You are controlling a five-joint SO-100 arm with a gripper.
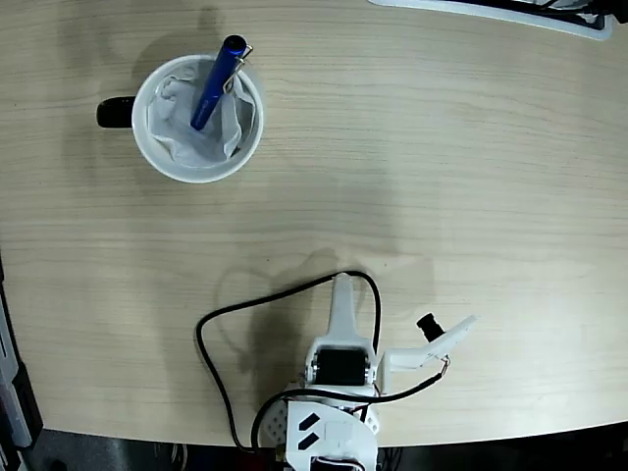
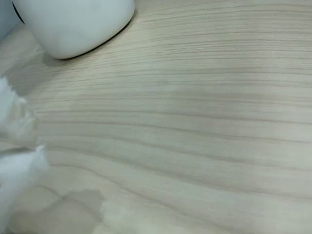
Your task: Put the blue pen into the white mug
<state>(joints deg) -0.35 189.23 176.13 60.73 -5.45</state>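
The pale wood-grain table (image 1: 412, 177) fills both views. At its near edge in the fixed view sits the white plastic arm (image 1: 339, 392), folded low with a black cable looping around it, well apart from everything else. Its gripper (image 1: 343, 294) points toward the far side; the fingers look drawn together, but from above I cannot tell for sure whether they are closed or parted, and nothing is held.

At the far left stands the round white mug (image 1: 175, 157) with its black handle pointing left and crumpled white paper inside. The slim glossy blue pen (image 1: 215, 85) already stands in it, tilted, its silver-clipped cap end leaning on the far right rim.

The pen looks light, stiff and slippery; mid-barrel would be the surest hold.

Only the fixed view shows the pen; the wrist view shows just the mug's outer wall (image 2: 78, 24) at far left and blurred white fingertips (image 2: 17, 146).
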